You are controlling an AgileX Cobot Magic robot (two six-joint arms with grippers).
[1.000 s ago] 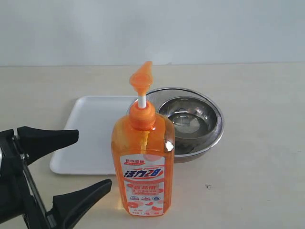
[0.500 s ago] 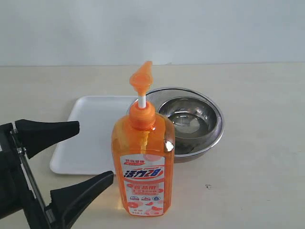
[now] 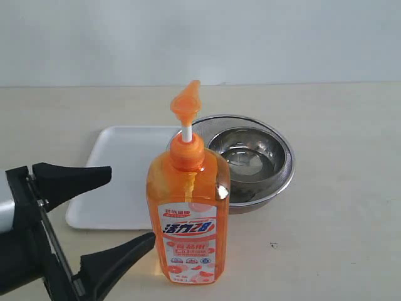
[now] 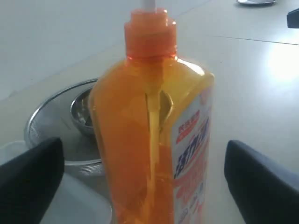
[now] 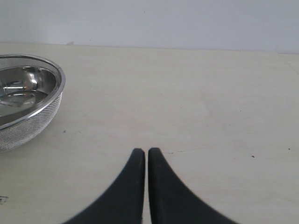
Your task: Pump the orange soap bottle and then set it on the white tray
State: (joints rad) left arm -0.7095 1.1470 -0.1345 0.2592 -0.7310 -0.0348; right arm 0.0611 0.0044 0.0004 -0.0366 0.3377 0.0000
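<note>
Orange soap bottle (image 3: 189, 226) stands upright on the tabletop (image 3: 338, 219), label (image 3: 188, 241) facing the exterior camera, orange pump head (image 3: 185, 103) up on its white stem (image 3: 186, 133). It sits nearer the camera than the white tray (image 3: 119, 163) and is not on it. From this angle its body overlaps the tray's near right corner and the left side of the round metal mesh bowl (image 3: 285, 169), which sits just beside the tray on the right. Left claw (image 3: 131, 204) comes in low from the left of the exterior view with its fingers spread wide and nothing between them. The upper finger (image 3: 75, 179) lies over the tray's near left part, well short of the bottle. The lower finger (image 3: 119, 260) has its tip right at the bottle's lower left edge, and I cannot tell whether it touches. Through the left wrist camera I see the bottle centred in the gap between the two black fingers, with open space on each side, and the bowl behind it. Right claw (image 5: 146, 151) shows only in its own wrist camera: fingers pressed together with a hairline slit, gripping nothing, hanging over bare tabletop with the mesh bowl off to one side, well apart from it
</note>
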